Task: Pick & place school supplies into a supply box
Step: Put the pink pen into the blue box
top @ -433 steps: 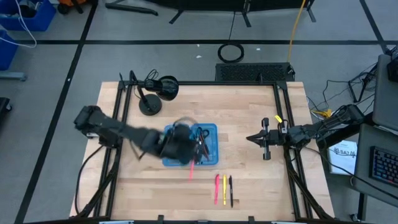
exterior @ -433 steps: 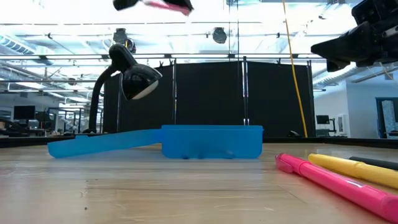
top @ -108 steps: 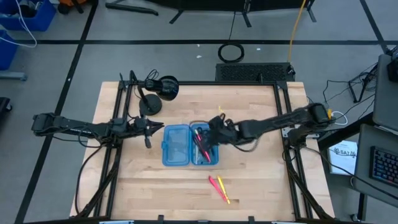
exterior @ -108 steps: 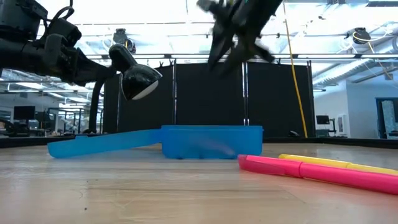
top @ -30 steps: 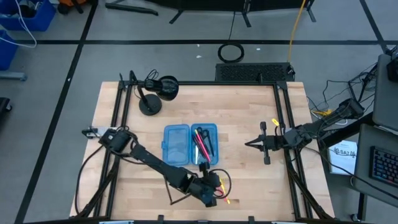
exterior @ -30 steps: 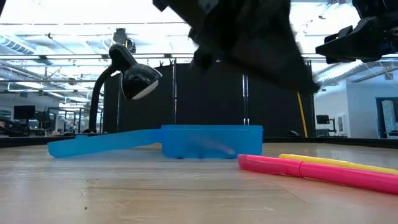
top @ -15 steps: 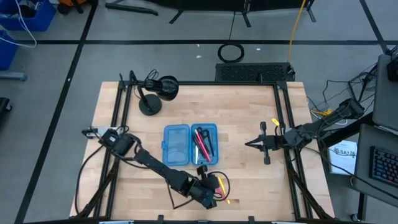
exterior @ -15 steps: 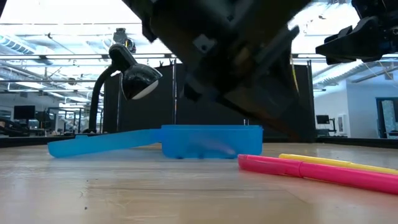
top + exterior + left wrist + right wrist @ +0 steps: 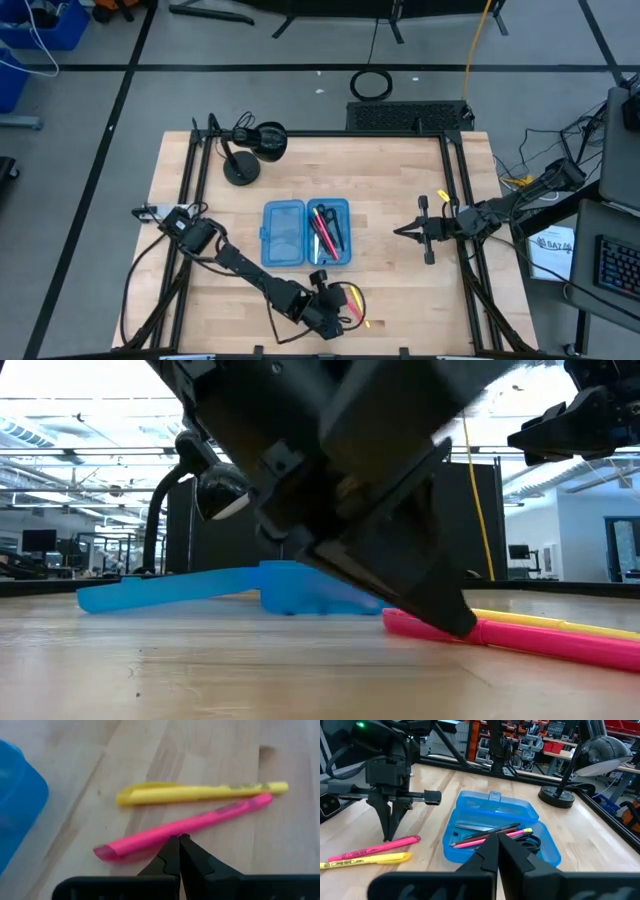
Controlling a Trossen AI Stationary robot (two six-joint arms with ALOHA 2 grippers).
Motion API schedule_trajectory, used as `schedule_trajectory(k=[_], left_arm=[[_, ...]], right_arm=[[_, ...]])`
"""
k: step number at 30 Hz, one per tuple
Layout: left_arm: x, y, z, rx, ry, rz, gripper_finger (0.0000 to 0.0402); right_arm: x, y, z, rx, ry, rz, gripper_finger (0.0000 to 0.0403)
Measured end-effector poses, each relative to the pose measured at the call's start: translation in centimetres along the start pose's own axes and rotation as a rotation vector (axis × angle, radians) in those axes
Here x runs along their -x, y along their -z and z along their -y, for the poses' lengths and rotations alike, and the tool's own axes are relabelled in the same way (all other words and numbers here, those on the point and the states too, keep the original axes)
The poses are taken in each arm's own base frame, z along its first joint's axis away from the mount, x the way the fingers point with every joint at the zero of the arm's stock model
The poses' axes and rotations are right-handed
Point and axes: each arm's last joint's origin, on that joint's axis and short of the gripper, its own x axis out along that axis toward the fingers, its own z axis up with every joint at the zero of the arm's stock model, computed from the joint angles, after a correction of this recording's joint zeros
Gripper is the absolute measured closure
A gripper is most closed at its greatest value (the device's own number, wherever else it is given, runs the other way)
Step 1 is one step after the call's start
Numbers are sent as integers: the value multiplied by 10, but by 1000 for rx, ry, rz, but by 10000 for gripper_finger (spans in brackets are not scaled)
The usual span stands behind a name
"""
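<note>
Now, left gripper [image 9: 179, 838]: fingers closed, empty, tips touching pink marker [image 9: 180, 826], near edge of table [image 9: 400, 180]
right gripper [image 9: 398, 230]: closed, hovering far right
yellow marker [image 9: 200, 793]: beside pink
box [image 9: 306, 233]: open, mid-table, pens inside

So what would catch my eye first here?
Probably the left gripper, reaching down at the table's front edge with its fingers shut, tips at a pink marker lying beside a yellow marker. Just behind sits the open blue pencil case, already holding several pens, while the right gripper waits at the right side.
</note>
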Motion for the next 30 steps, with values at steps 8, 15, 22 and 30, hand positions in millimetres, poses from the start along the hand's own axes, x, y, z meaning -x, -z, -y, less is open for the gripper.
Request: schedule_trajectory(k=[8, 15, 22, 30], left_arm=[[0, -1, 1, 0, 27, -12, 393], [-2, -16, 3, 40, 127, 65, 394], [-8, -18, -7, 42, 100, 28, 396], [-25, -7, -12, 61, 57, 9, 395]], right_arm=[[0, 0, 0, -8, 0, 1, 403], [0, 0, 0, -8, 0, 2, 403], [0, -1, 0, -9, 0, 5, 403], [0, 0, 0, -7, 0, 1, 403]])
